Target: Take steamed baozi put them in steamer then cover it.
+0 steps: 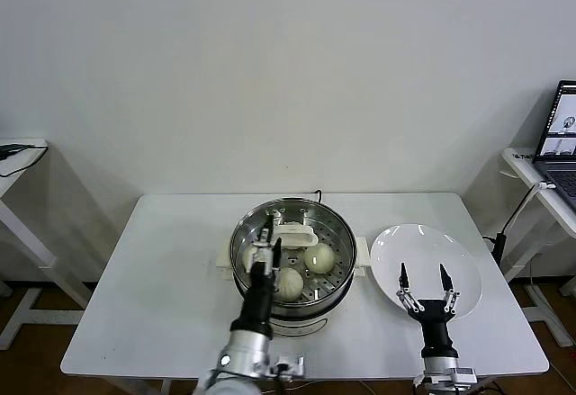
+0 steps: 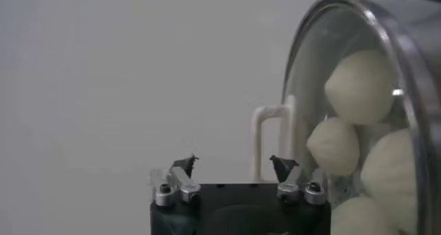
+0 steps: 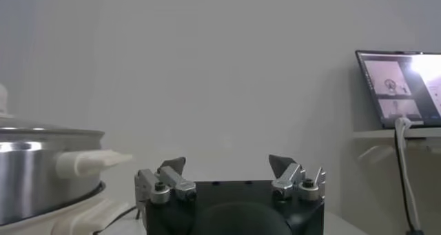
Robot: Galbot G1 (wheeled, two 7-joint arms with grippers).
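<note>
White wall behind, white table (image 1: 162, 287) below me. At about 9 o'clock of the scene my left gripper (image 1: 267, 237) hangs over the near-left edge of the steamer (image 1: 292, 260), fingers spread wide and holding nothing; its wrist view shows the empty tips just beside the whitish handle of the cover (image 2: 344, 119). That glass lid already lies over the pot, with the steamed baozi (image 1: 319, 256) beneath it.

My worry: the tips are so near the handle that a careless lift could hook it and drag the lid askew, and I cannot tell whether the rim sits evenly all round.

At 3 o'clock my right gripper (image 1: 424, 288) idles over the near edge of the bare plate (image 1: 432, 251), also wide open and empty.

Count: 1 steamer, 1 cover, 1 plate, 2 grippers; 4 buns show through the glass at the left wrist, though the head view shows 3 clearly.
</note>
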